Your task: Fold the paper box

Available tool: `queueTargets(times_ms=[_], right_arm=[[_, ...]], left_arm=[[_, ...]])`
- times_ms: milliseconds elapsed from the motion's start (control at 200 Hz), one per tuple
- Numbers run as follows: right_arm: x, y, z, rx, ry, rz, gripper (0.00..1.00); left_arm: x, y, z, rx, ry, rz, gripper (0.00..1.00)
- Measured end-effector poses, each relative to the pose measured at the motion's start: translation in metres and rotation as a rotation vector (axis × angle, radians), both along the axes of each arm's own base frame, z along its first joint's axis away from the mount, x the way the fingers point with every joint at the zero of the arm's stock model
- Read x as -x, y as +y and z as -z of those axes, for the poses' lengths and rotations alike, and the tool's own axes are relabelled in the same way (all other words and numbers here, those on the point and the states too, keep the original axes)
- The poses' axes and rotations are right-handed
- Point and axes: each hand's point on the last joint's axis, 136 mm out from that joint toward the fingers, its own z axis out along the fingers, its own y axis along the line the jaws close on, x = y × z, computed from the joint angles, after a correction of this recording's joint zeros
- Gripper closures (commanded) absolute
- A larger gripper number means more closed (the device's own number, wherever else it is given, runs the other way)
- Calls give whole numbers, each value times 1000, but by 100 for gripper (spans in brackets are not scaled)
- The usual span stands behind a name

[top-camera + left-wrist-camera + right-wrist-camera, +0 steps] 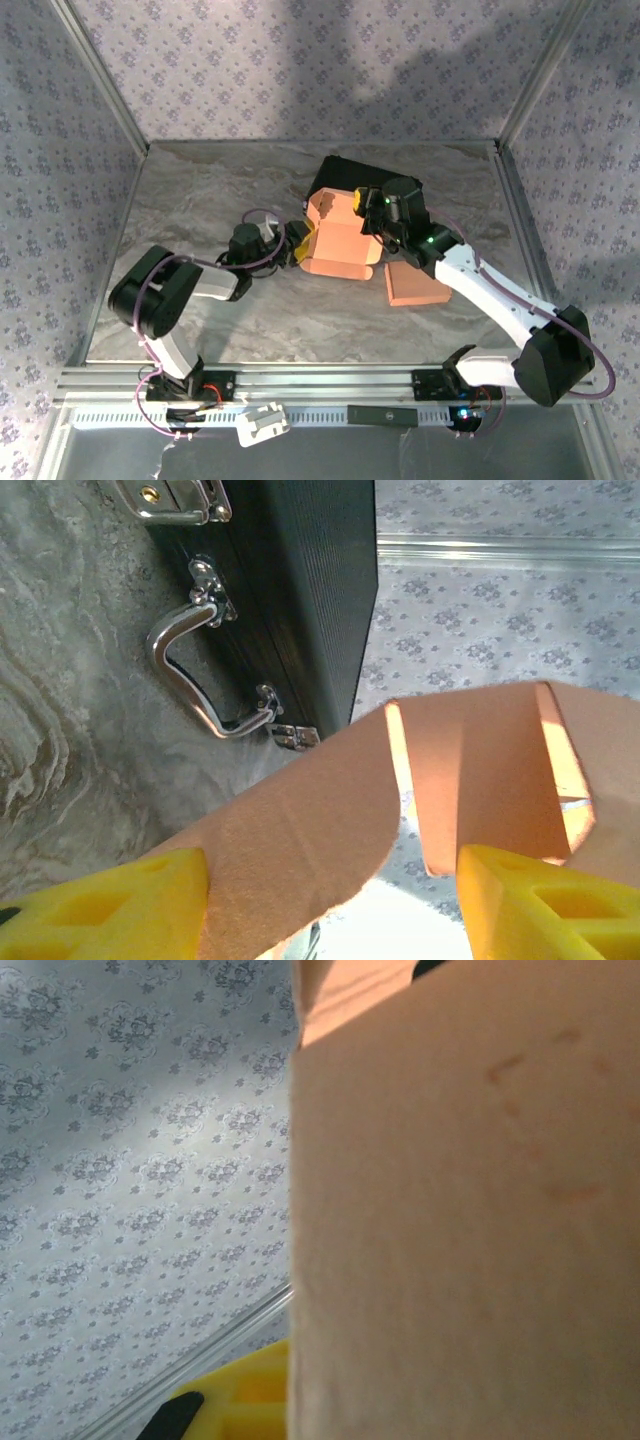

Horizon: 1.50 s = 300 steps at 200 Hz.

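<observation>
Left gripper [325, 905]: released, yellow fingers [105, 905] spread wide, with a rounded flap of the salmon-orange paper box [300, 820] lying between them, not pinched. Flap edge runs close to the left finger; whether it touches cannot be told

Right gripper [368, 205]: clenched, by the look of it on a wall of the box at its far right corner. The pinch point itself is hidden, so the hold is a judgement. In its wrist view one yellow finger [245, 1400] pokes out under a big blurred box panel [460, 1220]

The box [338, 245] stands partly formed between the two grippers, flaps loose. Just beyond the left gripper, past the flap, is a black ribbed hard case [290, 580] with a chrome handle [185, 685]. A flat salmon cardboard piece [415, 285] lies under the right forearm, on the near side of that gripper, on the grey marbled tabletop [220, 200]

Handling (judgement): thin card, very light, stiff only along creases, flaps bend and spring back, crushes if squeezed hard. Best taken at a flap edge near its crease, with the other gripper steadying a wall

Hard to read: box underside, which flaps are tucked, right fingertips behind the card, lower flap cut off by the left wrist frame
</observation>
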Motion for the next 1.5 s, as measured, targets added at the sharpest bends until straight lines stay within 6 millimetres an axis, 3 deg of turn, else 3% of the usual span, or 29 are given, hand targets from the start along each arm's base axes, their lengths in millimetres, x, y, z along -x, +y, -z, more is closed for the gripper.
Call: queueTargets(times_ms=[215,455,530,780,949,1084,1344,1499], right_arm=[[10,11,8,15,14,-29,100],[22,35,14,41,21,-77,100],[25,48,25,57,34,-103,100],[40,96,67,157,76,-217,100],[31,131,64,178,34,-291,100],[29,148,79,218,20,-343,100],[28,163,101,297,-36,-431,100],[28,161,117,301,-50,-449,100]], left_arm=[[25,30,-34,-163,-53,-31,27],[52,103,-50,-344,-35,-187,28],[58,123,-51,-386,-15,-227,28],[67,161,-56,-448,20,-291,28],[70,174,-49,-467,53,-300,29],[72,179,-44,-480,70,-290,28],[76,184,-36,-514,80,-263,29],[74,187,-33,-527,80,-262,29]])
